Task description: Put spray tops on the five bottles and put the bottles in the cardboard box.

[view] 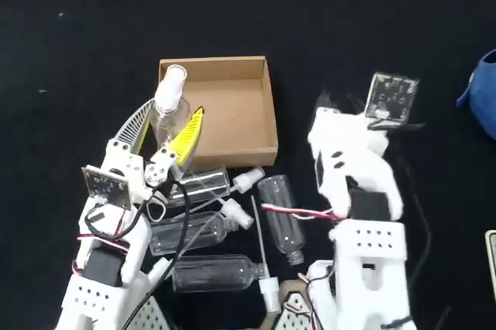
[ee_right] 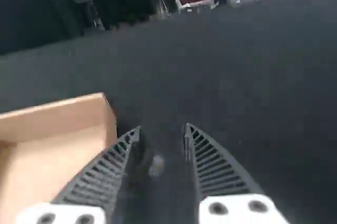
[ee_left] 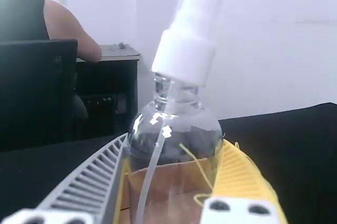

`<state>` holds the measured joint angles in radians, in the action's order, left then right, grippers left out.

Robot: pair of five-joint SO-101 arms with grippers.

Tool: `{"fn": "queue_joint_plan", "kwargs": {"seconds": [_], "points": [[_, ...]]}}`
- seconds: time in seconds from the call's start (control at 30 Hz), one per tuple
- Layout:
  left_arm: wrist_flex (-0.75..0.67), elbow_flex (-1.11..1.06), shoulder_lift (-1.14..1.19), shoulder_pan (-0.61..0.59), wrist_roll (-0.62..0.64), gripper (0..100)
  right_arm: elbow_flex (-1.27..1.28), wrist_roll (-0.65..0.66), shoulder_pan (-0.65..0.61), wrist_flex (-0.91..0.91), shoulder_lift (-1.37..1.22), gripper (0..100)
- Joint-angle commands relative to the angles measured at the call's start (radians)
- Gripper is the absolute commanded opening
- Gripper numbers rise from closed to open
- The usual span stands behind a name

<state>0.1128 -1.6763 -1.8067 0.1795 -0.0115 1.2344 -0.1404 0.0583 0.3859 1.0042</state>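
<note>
My left gripper (view: 175,109), one finger grey and one yellow, is shut on a clear bottle (view: 169,113) with a white spray top (view: 172,82), held upright over the left wall of the cardboard box (view: 232,105). In the left wrist view the bottle (ee_left: 174,129) sits between the fingers (ee_left: 237,176). My right gripper (ee_right: 162,131) stands open over the black table just right of the box (ee_right: 47,140), nothing in it. Four uncapped bottles (view: 198,185) (view: 190,233) (view: 217,274) and loose spray tops lie in front of the box.
A thin loose dip tube (view: 256,229) lies between the lying bottles. A blue object (view: 484,101) sits at the right edge of the table. The right arm's white body (view: 356,183) stands beside the uncapped bottles. Open black tabletop (view: 116,28) stretches behind the box.
</note>
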Motion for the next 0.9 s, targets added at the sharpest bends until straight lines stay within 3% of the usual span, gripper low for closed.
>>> {"fn": "queue_joint_plan", "kwargs": {"seconds": [0.0,0.2,0.43,0.7,0.87], "points": [[-0.074,-0.022,-0.017,-0.038,-0.003,3,0.088,-0.003,0.012,-0.140,-0.013,10.6],[-0.377,-0.019,-0.014,-0.193,-0.002,3,0.130,-0.003,-0.020,-0.206,-0.019,10.6],[-0.396,0.044,0.069,-0.174,-0.002,3,0.145,0.003,-0.051,-0.206,-0.019,10.6],[-0.577,0.329,0.647,-0.176,-0.002,3,0.148,0.003,-0.046,-0.206,-0.019,10.6],[-0.898,0.363,1.025,-0.174,-0.002,3,0.151,0.003,-0.044,-0.206,-0.019,10.6]]}}
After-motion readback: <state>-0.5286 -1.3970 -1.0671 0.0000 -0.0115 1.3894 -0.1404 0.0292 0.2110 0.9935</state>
